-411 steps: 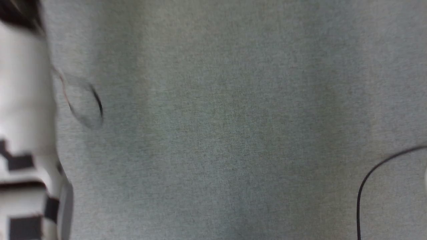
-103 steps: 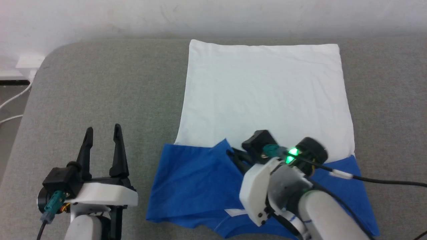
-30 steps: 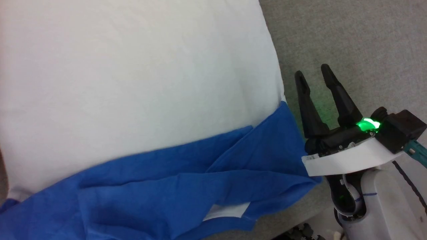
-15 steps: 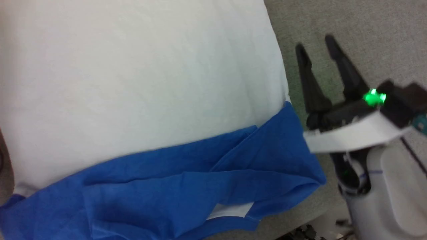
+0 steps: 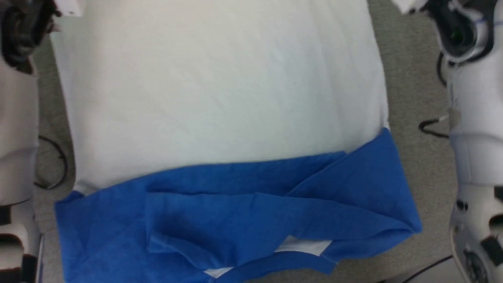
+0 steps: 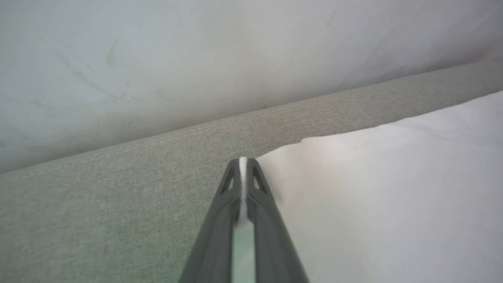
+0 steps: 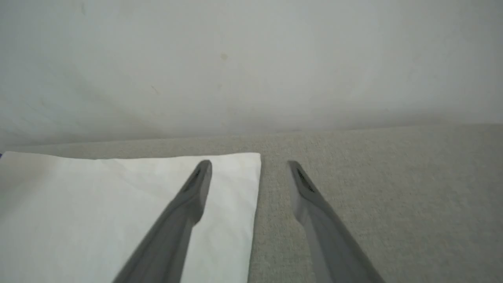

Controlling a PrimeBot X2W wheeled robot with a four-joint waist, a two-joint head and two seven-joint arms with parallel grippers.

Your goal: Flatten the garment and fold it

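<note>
Lengthwise, garment (image 5: 220, 98) ran toward cushion's (image 7: 393, 196) far edge, side margins bare; left gripper (image 6: 243, 165) pinched its corner, right gripper (image 7: 248, 167) gaped empty.

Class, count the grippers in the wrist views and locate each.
2. The left gripper is shut on one corner of the shirt; the right gripper stands open astride the edge at the other corner. None seems hidden.

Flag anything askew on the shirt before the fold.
The garment's blue sleeves lie rumpled across its near end, overlapping in uneven creases and jutting out sideways on the right. Elsewhere it lies flat. The left gripper is shut on one far corner; the right gripper stands open at the other.
</note>
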